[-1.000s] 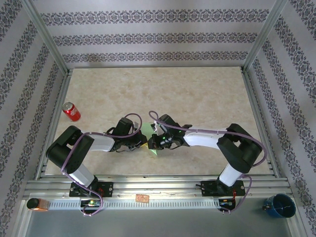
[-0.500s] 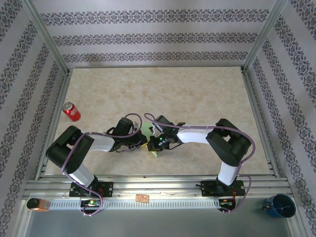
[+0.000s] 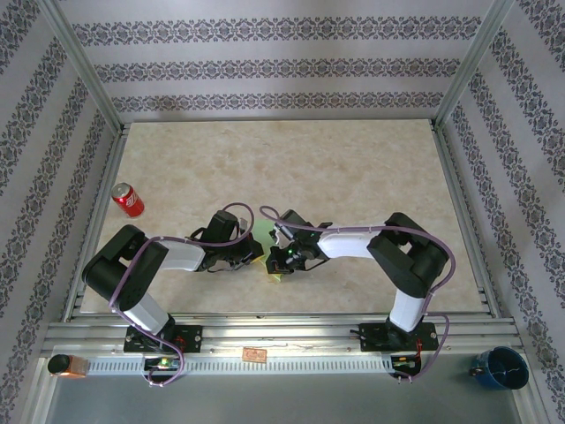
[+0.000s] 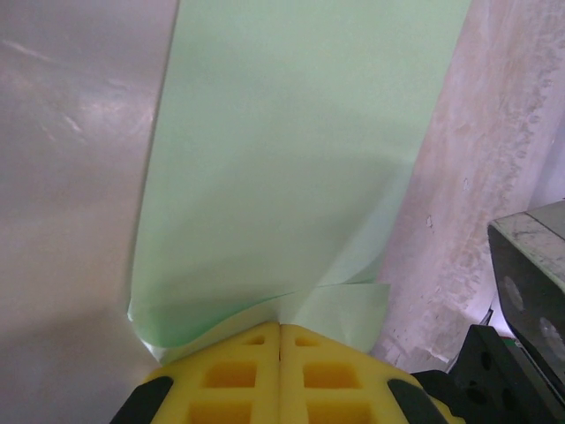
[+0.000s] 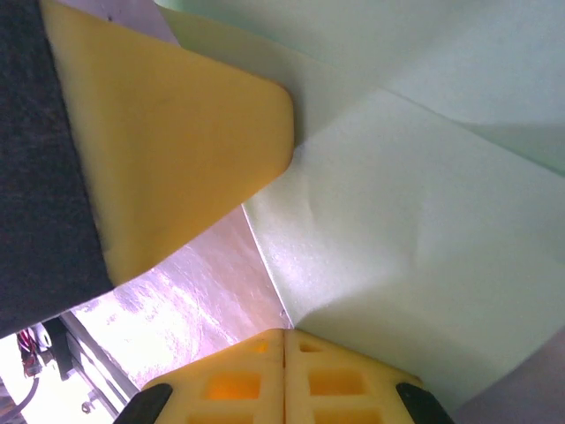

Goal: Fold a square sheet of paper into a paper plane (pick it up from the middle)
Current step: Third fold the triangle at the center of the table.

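Note:
The light green sheet of paper [image 4: 291, 150], folded over on itself, lies on the table between the two grippers. My left gripper [image 4: 281, 329] is shut, and the paper's folded edge runs out from its yellow fingertips. My right gripper [image 5: 284, 334] is also shut, pressing down on a corner of the sheet [image 5: 415, 230]. The left gripper's yellow finger [image 5: 177, 132] sits close beside it. From above, both grippers meet tip to tip, left gripper [image 3: 256, 256] and right gripper [image 3: 274, 258]. A small patch of the paper [image 3: 275, 271] shows there. No finished paper plane is in view.
A red soda can [image 3: 127, 200] lies near the table's left edge. A blue cup [image 3: 500, 368] stands off the table at the near right. The metal frame rails [image 3: 265, 322] run along the near edge, and patterned walls close in the other sides.
The right arm has drawn its elbow in, and its gripper has slid a little left and nearer. Less green paper shows beneath it. The left arm has stayed still.

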